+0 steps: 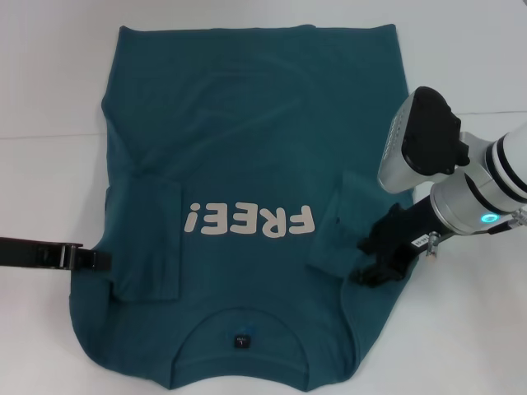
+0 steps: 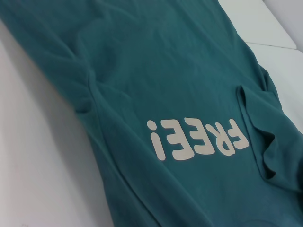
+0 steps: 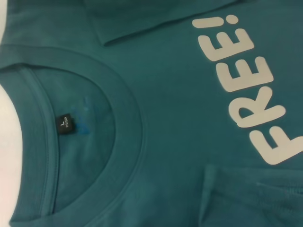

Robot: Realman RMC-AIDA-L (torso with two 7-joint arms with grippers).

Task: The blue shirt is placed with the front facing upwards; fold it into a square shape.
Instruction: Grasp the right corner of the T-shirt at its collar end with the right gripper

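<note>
White table (image 1: 461, 49) fills the space under everything, and the blue shirt (image 1: 247, 164) lies spread flat on it with its front up. Its collar (image 1: 239, 317) is on the side near the robot and its bottom edge is far away. Both short sleeves are folded in over the body of the shirt. Big white letters (image 1: 251, 222) on the chest spell "FREE!", and from the head camera they look upside down. A small dark tag (image 3: 65, 124) sits inside the collar with the letter "L" on it; the smaller words under it are too tiny to read.

On the right, the right gripper (image 1: 383, 263) is down at the folded right sleeve (image 1: 342, 226), touching the cloth; it is wide open, and I cannot tell if it has hold of the sleeve. On the left, the left gripper (image 1: 86, 259) reaches to the shirt's left edge, low and flat, and I cannot tell its grip either.
</note>
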